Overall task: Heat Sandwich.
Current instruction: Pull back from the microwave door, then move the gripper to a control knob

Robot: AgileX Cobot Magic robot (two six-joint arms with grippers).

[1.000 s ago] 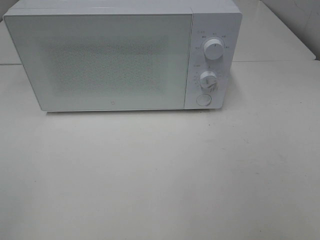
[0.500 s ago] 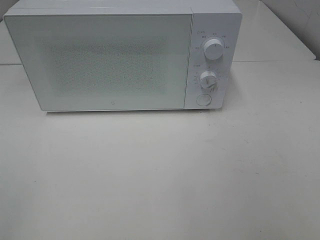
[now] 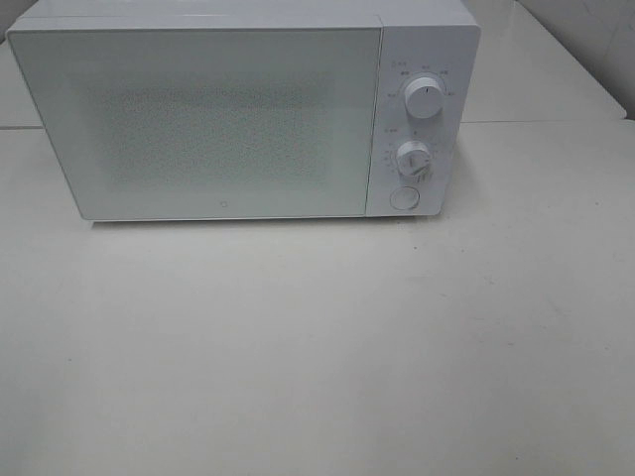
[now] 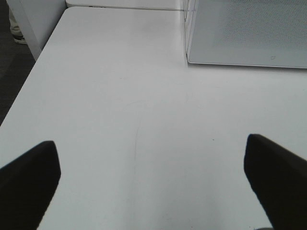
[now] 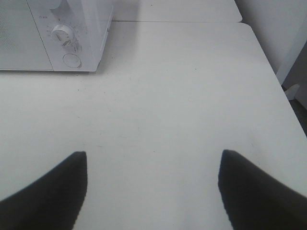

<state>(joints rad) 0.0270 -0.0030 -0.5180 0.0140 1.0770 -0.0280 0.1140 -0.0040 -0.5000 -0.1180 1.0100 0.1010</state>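
White microwave [image 3: 238,119], at the far side, is shut; sandwich is seen in no view. Fingers of left gripper [image 4: 149,163] and right gripper [image 5: 152,163] are spread wide, nothing held. Overheating is risked if the knob [image 3: 413,159] is overturned.

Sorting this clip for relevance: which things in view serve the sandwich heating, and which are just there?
For the job: microwave, door shut; upper knob; lower knob; round button; left hand and right hand, both open and empty. No sandwich in view.
Just there: table; dark floor beside it.
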